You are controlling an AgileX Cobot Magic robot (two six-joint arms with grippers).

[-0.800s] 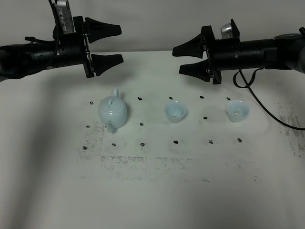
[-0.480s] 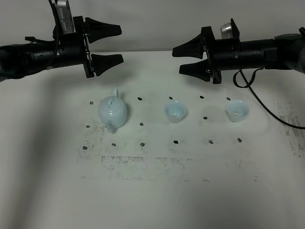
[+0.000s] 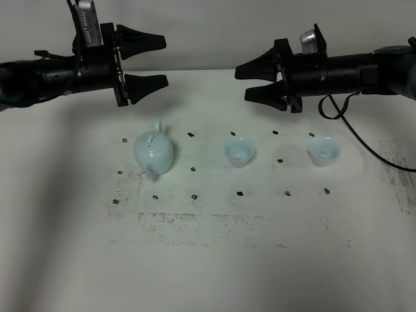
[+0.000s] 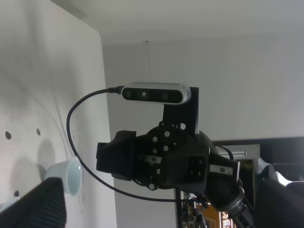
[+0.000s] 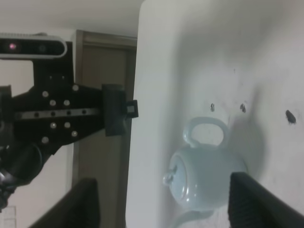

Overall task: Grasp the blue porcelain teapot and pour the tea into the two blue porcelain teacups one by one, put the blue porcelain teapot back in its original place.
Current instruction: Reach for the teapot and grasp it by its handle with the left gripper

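My left hand (image 3: pixel 164 60) and right hand (image 3: pixel 242 81) both have fingers spread wide, gripping nothing. They're up in the air near the worktop's (image 3: pixel 208 260) far edge, tips facing each other. Teapot (image 3: pixel 154 154) is upright with lid on, left of worktop middle, well apart from both hands. In line with it toward the right edge: near cup (image 3: pixel 239 152), then far cup (image 3: pixel 324 150).

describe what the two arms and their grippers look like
The left arm and right arm are matte black tubes. The left gripper and right gripper each have two black, pointed wedge-shaped fingers. A silver-grey camera sits above each wrist; a thin black cable loops off the right arm.
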